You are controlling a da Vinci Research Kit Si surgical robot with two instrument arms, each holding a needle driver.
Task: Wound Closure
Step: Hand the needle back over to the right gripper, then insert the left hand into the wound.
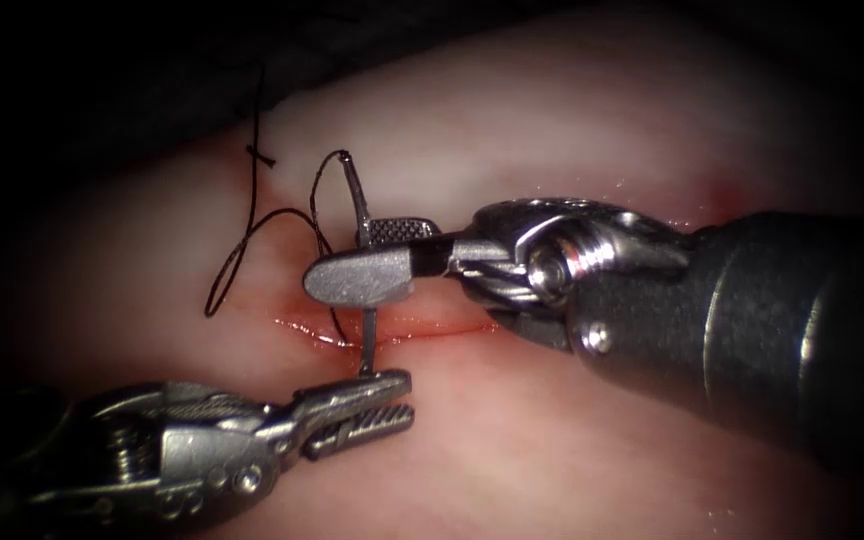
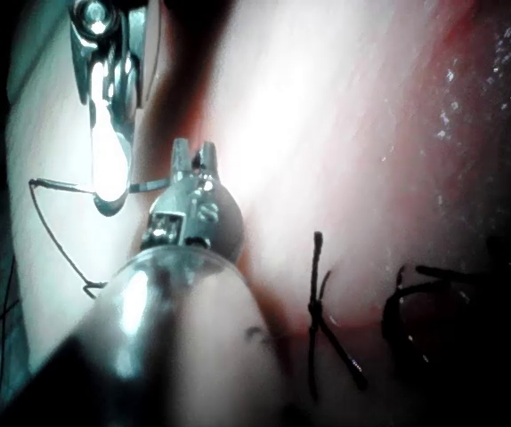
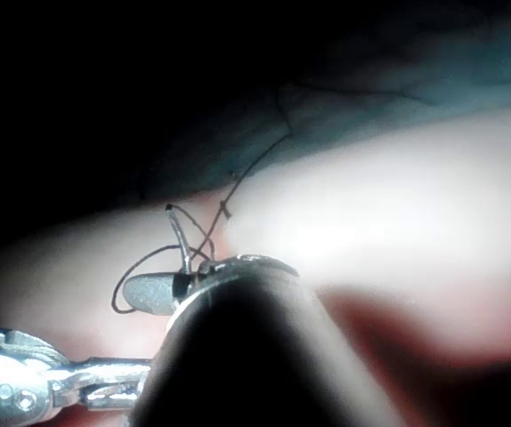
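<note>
- While a knot [image 1: 261,155] is sitting upper left, the right tool [image 1: 377,255], fingers clamped, is holding the needle [image 1: 362,300] mid-curve, crossing the cut [image 1: 432,328] at centre.
- Left tool [image 1: 377,400], fingers slightly apart, is gripping nothing just beneath; thread [image 1: 252,240] is trailing left; more cut is remaining unclosed.

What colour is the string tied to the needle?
The thread is black, and it shows best in the endoscope view, looping on the tissue by the needle.

Right arm's tool [image 3: 162,292] with its jaws closed on the curved needle [image 3: 181,238], needle rising above the jaws, dark thread [image 3: 238,182] trailing from the needle's end and looping over pale tissue [image 3: 398,222], left arm's tool [image 3: 68,378] nearby
</note>
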